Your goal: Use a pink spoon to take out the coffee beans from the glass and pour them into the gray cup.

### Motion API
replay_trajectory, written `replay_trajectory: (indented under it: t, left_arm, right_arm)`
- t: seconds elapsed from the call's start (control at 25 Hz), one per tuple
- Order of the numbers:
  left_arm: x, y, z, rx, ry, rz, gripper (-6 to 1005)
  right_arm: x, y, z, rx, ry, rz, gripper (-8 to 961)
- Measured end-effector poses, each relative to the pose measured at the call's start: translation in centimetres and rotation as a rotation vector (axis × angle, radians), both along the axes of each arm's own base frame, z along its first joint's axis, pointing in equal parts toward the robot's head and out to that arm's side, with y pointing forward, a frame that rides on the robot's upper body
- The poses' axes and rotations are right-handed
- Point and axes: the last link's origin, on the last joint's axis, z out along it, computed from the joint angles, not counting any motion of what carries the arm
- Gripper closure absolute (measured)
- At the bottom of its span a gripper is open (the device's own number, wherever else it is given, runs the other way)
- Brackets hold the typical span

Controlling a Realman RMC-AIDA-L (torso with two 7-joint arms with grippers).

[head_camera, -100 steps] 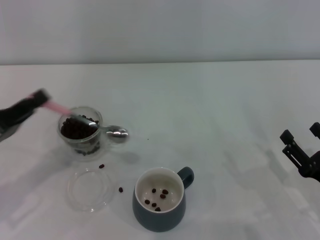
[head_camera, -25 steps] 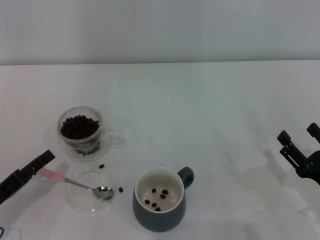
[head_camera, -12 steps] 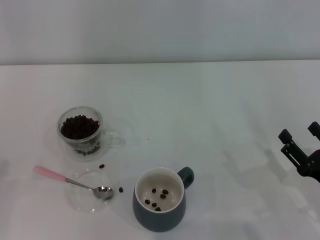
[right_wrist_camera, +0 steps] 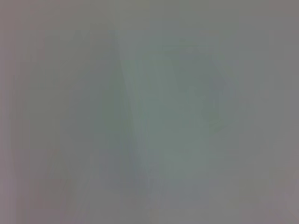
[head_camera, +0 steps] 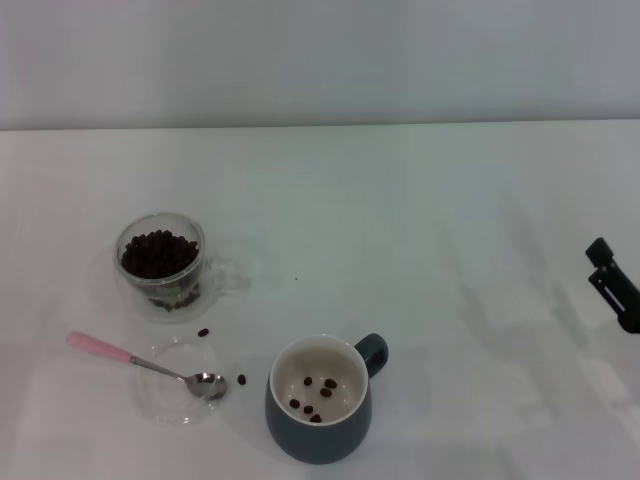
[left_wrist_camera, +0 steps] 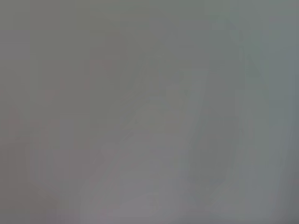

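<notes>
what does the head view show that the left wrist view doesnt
Only the head view shows the scene: the pink spoon lying with its bowl on a clear glass disc, the glass of coffee beans, the gray cup holding a few beans, and part of the right hand at the table's right edge. The left wrist view shows only a featureless grey blur. They share nothing recognisable.

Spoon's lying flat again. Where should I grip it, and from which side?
Grip the pink spoon at its pink handle end, coming straight down from above: that end lies flat on bare table, while the bowl rests on the glass disc.
</notes>
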Motion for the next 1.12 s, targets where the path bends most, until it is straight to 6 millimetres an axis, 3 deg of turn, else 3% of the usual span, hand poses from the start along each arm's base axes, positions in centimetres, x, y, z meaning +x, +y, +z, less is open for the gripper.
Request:
replay_trajectory:
  t: [0.44,1.12]
  left_arm:
    - [2.0,2.0,-1.6,-0.006,0.002,-0.070,106]
    - [4.0,2.6,-2.4,0.090,-0.026,-0.125,106]
  right_arm:
    - [0.2,0.9,0.8,0.054,0.012,-0.025,96]
    - [0.1,1.7,1.8,0.119,0.025,-0.023,96]
